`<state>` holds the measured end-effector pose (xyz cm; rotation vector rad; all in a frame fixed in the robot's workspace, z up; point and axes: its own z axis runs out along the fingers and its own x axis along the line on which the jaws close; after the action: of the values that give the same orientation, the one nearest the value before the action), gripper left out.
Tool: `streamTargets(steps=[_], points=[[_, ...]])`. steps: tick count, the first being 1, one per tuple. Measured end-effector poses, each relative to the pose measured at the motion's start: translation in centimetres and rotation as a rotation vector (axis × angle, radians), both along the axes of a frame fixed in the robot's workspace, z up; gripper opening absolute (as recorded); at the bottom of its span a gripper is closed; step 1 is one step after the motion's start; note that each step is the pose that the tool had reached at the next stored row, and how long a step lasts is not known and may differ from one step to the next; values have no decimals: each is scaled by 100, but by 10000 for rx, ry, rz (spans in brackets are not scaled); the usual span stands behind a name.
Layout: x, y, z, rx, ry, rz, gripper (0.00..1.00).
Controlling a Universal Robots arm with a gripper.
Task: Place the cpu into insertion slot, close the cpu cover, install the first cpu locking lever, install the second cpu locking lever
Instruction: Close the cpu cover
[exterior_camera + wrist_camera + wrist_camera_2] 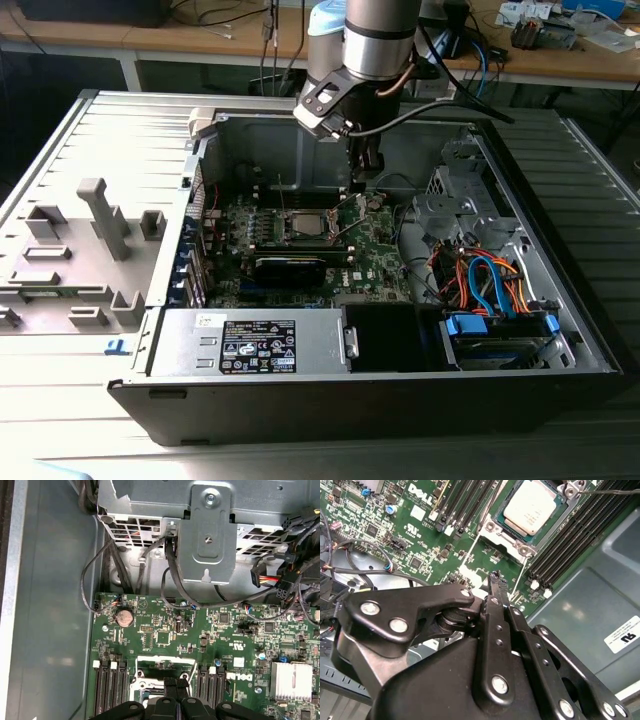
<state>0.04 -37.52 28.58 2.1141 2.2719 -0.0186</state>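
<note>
Exterior view: the tool point(361, 188) hangs over the green board point(385, 262), just beside the insertion slot point(305, 228). The power supply point(250, 342) bears a black label point(258, 347).

Second wrist view: the tool's fingers are together and empty. The cpu point(530, 509) lies in the slot.

First wrist view: the fingertips point(170, 686) sit over the slot's rim.

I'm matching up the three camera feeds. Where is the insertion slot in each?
Exterior view: insertion slot in the middle of the green board.
Second wrist view: ahead of the gripper, holding the cpu.
First wrist view: partly behind the gripper.
Shared landmark: black memory slots flanking it.
</note>
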Motion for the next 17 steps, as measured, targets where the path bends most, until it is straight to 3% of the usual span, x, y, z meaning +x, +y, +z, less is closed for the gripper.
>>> streamTargets(steps=[17], points=[[115,18,-62,-2,0,0,11]])
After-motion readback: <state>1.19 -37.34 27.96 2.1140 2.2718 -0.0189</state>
